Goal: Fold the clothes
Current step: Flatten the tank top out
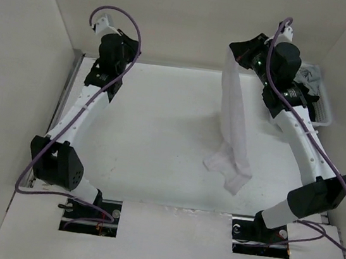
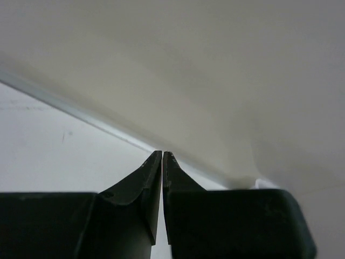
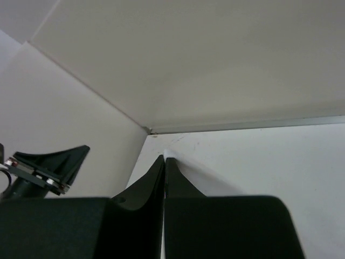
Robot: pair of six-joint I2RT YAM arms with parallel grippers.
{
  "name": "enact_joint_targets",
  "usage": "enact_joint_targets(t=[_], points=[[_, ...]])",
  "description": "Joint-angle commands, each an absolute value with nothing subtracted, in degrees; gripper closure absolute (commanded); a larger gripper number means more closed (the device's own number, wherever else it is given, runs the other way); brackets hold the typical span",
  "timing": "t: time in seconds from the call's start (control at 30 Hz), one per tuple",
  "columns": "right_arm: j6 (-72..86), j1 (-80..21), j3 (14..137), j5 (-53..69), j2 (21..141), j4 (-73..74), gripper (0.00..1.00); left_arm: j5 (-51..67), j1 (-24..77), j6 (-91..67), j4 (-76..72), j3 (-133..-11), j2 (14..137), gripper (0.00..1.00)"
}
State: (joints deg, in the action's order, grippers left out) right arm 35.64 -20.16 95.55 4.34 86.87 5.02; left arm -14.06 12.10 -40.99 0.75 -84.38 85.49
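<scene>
Dangling garment (image 1: pixel 233 121) edge in right tool (image 3: pixel 164 159)

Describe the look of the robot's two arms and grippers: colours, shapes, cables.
The left arm and right arm have white links with black joint housings. A purple cable loops along each. The left gripper and right gripper each have two black fingers tapering to thin tips.
</scene>
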Motion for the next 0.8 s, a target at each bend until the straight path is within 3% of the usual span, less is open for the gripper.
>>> enact_joint_targets(t=[0.0,0.17,0.27,0.47,0.57,0.67,0.77], points=[[38.41,-19.11,100.74,9.49,83.77,1.41,1.00,-5.53,17.42,-44.29,0.89,-82.05,82.27,0.93],[38.76,-19.82,89.05,7.30,78.76,-5.09,1.00,-7.56,27.54,-47.89,-11.59,-61.64,82.87,0.86],[38.24,-21.05,90.86,6.86,79.97,-5.36,1.00,-6.95,27.82,-50.27,-13.27,-56.70,83.67,0.80],[38.06,-21.40,125.00,8.00,94.82,4.81,1.00,-7.03,24.92,-50.89,-13.01,-53.88,76.23,0.73],[36.04,-24.29,134.11,5.37,93.18,6.42,1.00,-7.21,23.08,-50.10,-10.29,-52.65,68.93,0.71],[33.67,-27.80,124.94,1.59,84.58,2.57,1.00,-7.12,21.84,-50.01,-7.48,-50.89,63.73,0.70],[32.34,-30.80,102.57,-1.66,72.47,-5.16,1.00,-7.12,21.75,-50.01,-5.81,-47.04,59.25,0.68]])
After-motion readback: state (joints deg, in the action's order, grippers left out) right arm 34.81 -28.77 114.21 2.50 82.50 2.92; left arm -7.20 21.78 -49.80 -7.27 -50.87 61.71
